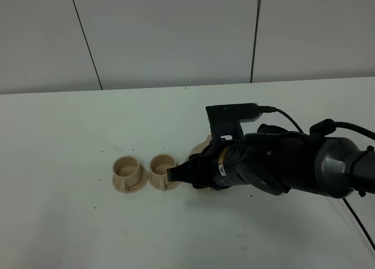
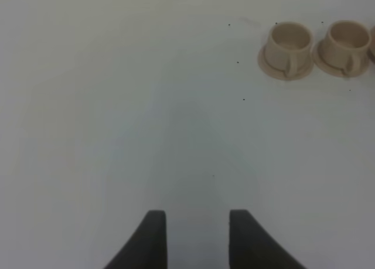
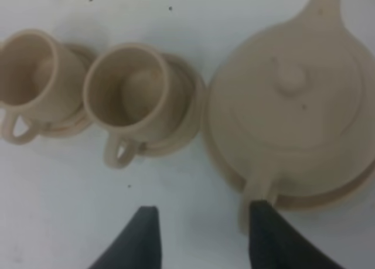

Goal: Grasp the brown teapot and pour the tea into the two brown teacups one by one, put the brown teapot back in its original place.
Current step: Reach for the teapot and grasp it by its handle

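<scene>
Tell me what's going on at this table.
The right gripper is down at the brown teapot, jaws open, with one finger right by its loop handle; nothing is gripped yet. The teapot sits on its wide saucer, next to two teacups on their small saucers, both looking empty. The left gripper hangs open over bare table, holding nothing.

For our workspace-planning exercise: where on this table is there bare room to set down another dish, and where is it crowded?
Bare table lies left of the left teacup, and behind and in front of both cups. Crowded: the right teacup, the teapot and the right gripper are packed close together.
</scene>
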{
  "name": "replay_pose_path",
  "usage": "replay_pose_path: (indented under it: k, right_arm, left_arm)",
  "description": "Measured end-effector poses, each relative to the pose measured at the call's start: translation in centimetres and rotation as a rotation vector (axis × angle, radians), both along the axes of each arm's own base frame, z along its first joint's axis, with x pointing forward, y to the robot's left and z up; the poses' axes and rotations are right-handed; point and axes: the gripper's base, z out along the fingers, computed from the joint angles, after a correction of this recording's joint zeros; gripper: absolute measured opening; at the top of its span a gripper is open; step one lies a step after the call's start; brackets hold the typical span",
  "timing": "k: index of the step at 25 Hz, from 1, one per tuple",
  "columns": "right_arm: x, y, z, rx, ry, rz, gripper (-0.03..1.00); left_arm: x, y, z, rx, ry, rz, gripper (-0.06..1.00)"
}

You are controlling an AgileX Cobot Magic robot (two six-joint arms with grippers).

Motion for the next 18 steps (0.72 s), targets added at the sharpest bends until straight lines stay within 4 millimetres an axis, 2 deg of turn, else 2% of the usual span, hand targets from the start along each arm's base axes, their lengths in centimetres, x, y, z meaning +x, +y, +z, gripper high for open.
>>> replay_pose_path:
  k: [7, 15, 18]
  right_arm:
    - [-0.01, 0.16, 0.09, 0.026, 0.002, -0.003, 0.29]
    - [-0.14, 0.04, -0.07, 0.004, 0.018, 0.003, 0.46]
    - [-0.19, 0.00, -0.13, 0.029, 0.052, -0.043, 0.47]
  left_arm:
    - [0.00, 0.00, 0.00, 0.000, 0.000, 0.000, 0.33]
    - [0.00, 0.00, 0.00, 0.000, 0.000, 0.000, 0.33]
    - [0.00, 0.00, 0.00, 0.000, 0.000, 0.000, 0.33]
